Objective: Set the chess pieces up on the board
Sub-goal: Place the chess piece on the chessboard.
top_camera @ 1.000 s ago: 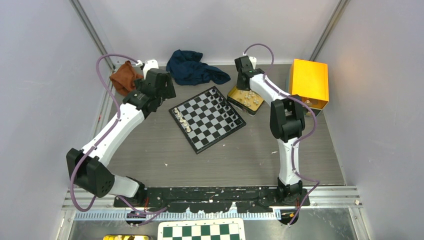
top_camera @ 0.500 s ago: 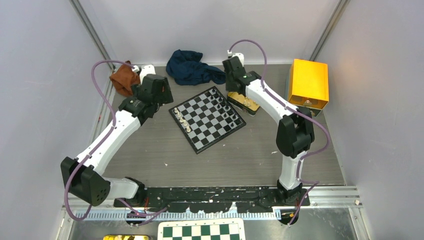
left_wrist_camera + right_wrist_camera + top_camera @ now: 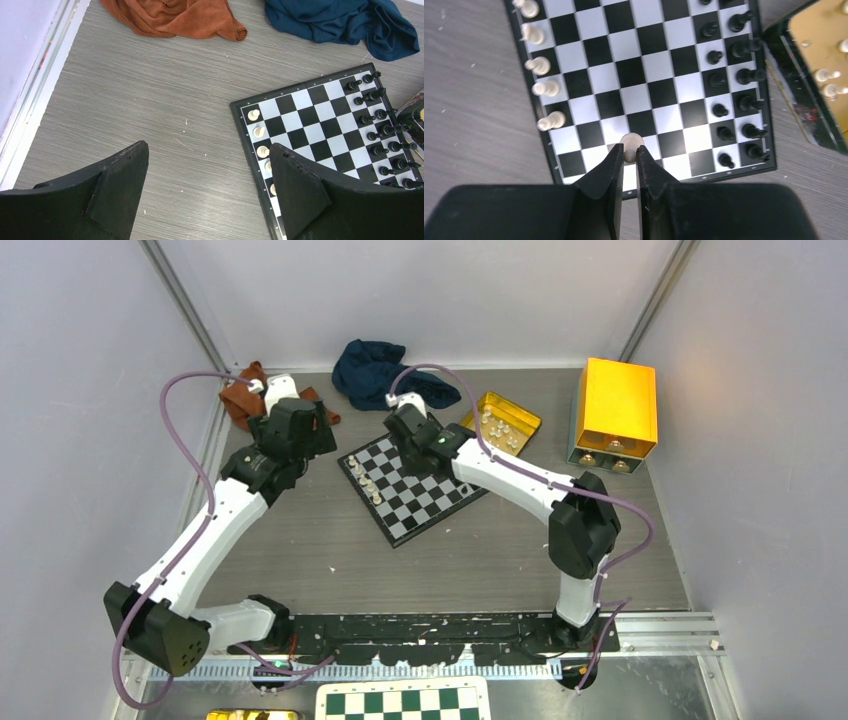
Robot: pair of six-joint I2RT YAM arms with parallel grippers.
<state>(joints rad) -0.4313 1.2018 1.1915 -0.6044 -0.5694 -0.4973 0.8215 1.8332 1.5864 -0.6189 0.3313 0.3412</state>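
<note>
Grey table (image 3: 330,550): your R gripper (image 3: 628,150) swung from tray (image 3: 525,420) to board (image 3: 410,505), pinching a white piece (image 3: 630,142), ready to place. L gripper (image 3: 207,185) jaws spread.

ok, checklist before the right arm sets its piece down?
1. Grip: ok, right gripper shut on a white piece.
2. Position: ok, it hangs over the board, near the middle.
3. Free square: ok, the edge square after the five white pieces is bare.
4. Left gripper: ok, open, off the board, over the table.
5. Height above the board: cannot tell.
</note>
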